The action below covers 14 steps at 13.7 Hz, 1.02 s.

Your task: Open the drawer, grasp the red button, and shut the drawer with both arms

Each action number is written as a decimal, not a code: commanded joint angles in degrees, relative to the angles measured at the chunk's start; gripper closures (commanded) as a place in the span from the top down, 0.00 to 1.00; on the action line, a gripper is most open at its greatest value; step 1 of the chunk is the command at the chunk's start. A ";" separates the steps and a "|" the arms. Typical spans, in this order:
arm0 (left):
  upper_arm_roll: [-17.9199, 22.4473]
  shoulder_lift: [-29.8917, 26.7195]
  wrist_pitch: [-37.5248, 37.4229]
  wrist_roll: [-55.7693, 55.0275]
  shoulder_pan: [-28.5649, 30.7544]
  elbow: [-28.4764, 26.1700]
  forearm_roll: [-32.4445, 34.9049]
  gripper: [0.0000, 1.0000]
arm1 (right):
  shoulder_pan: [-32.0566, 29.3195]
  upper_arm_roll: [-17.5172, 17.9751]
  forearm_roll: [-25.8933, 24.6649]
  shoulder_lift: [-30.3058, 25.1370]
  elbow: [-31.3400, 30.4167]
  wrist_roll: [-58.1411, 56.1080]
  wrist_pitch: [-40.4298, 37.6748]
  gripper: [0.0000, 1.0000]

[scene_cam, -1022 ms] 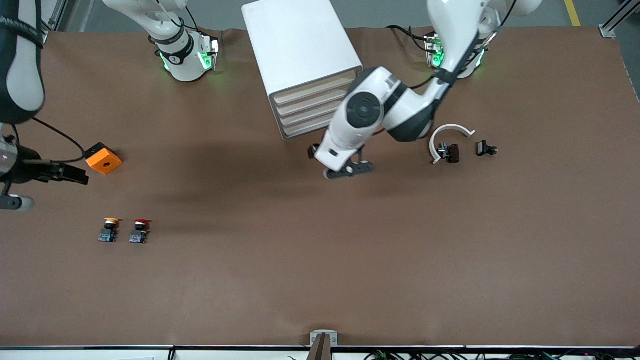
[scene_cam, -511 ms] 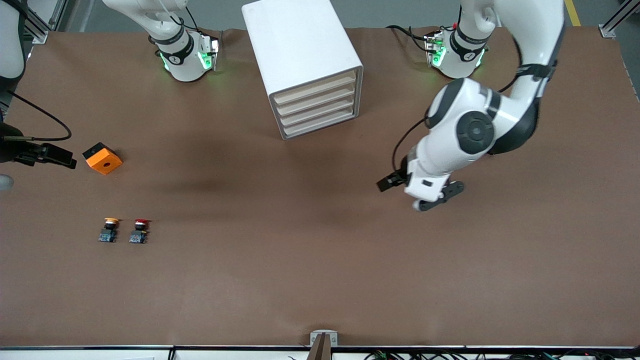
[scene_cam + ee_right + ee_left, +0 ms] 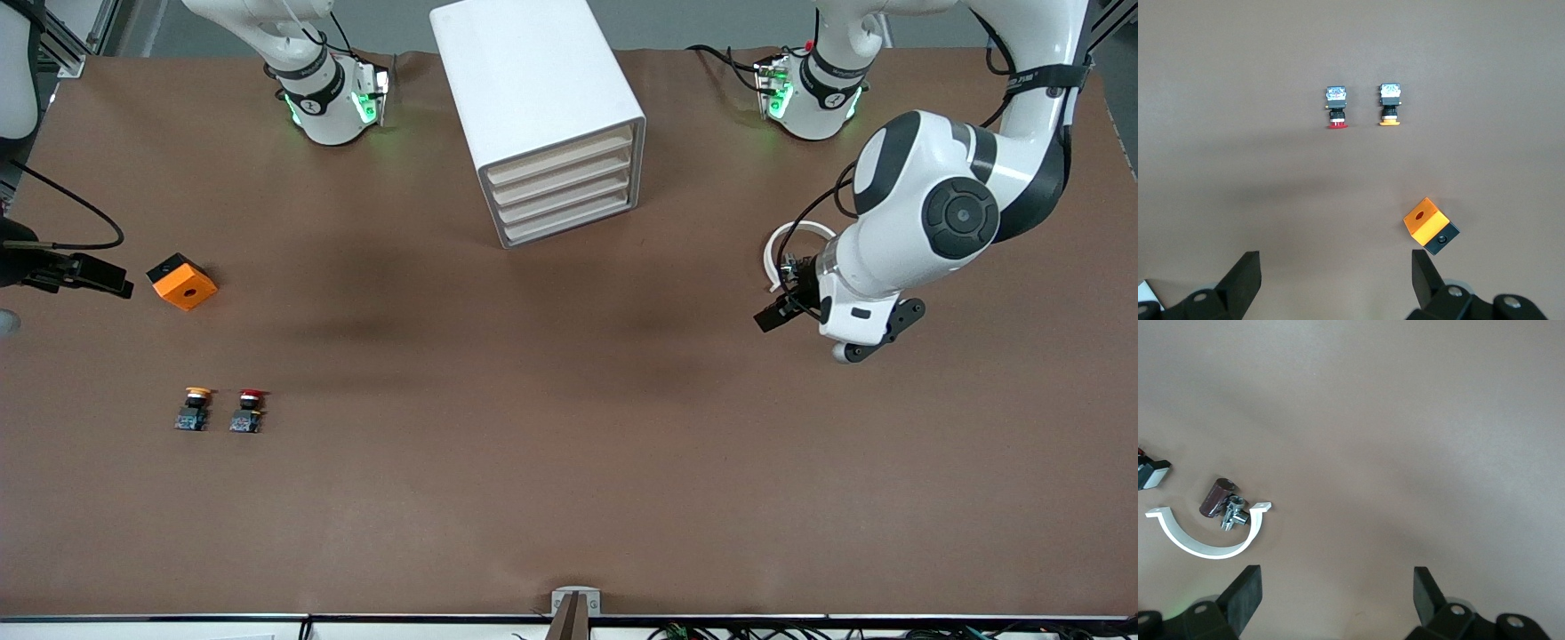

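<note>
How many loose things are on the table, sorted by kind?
Push-buttons: 2, the red-capped button and the yellow-capped button
Orange block: 1
White curved clip: 1
Small metal and dark fitting: 1
Small black and white part: 1
Total: 6, plus the drawer cabinet

A brown surface (image 3: pixel 569 498) carries everything. A white drawer cabinet (image 3: pixel 538 116) stands between the two arm bases, all drawers shut. Toward the right arm's end lie an orange block with a hole (image 3: pixel 182 282) and, nearer the front camera, a yellow-capped button (image 3: pixel 193 409) just beside the red-capped button (image 3: pixel 248 410). Toward the left arm's end lies a white half-ring (image 3: pixel 1208 537) with a small metal fitting (image 3: pixel 1225 505) inside its curve.
</note>
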 commanded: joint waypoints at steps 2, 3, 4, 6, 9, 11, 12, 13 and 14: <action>-0.89 -5.76 5.86 0.54 2.19 -7.45 1.60 1.00 | -0.47 0.92 -1.24 -1.00 2.60 0.73 -0.38 1.00; -1.24 -6.72 8.33 1.67 3.07 -9.30 1.61 1.00 | -0.46 0.92 -1.32 -0.91 3.84 0.82 -0.82 1.00; -1.25 -7.52 9.22 4.64 3.17 -10.19 1.52 1.00 | -0.73 0.92 -1.24 -0.91 4.81 0.73 -1.69 1.00; -1.25 -8.57 9.14 11.40 4.83 -11.24 1.52 1.00 | -0.82 0.83 -0.62 -0.91 6.65 0.56 -4.15 1.00; -1.42 -11.30 7.31 25.20 9.83 -13.19 0.73 1.00 | -0.11 1.18 -1.32 -1.00 9.82 0.73 -9.34 1.00; -1.25 -11.65 3.27 29.52 12.73 -11.35 0.64 1.00 | -0.55 0.83 -0.36 -1.44 9.91 0.82 -9.52 1.00; -1.16 -12.70 1.86 30.76 13.62 -11.08 0.73 1.00 | -0.90 0.74 -0.27 -2.14 9.65 0.73 -9.78 1.00; -1.07 -14.02 0.98 32.51 15.28 -11.08 0.73 1.00 | -1.34 0.83 -0.27 -3.19 9.13 0.82 -9.78 1.00; -1.07 -15.33 -0.60 35.58 17.13 -11.08 0.73 1.00 | -1.52 0.83 -0.18 -4.07 8.16 0.91 -9.96 1.00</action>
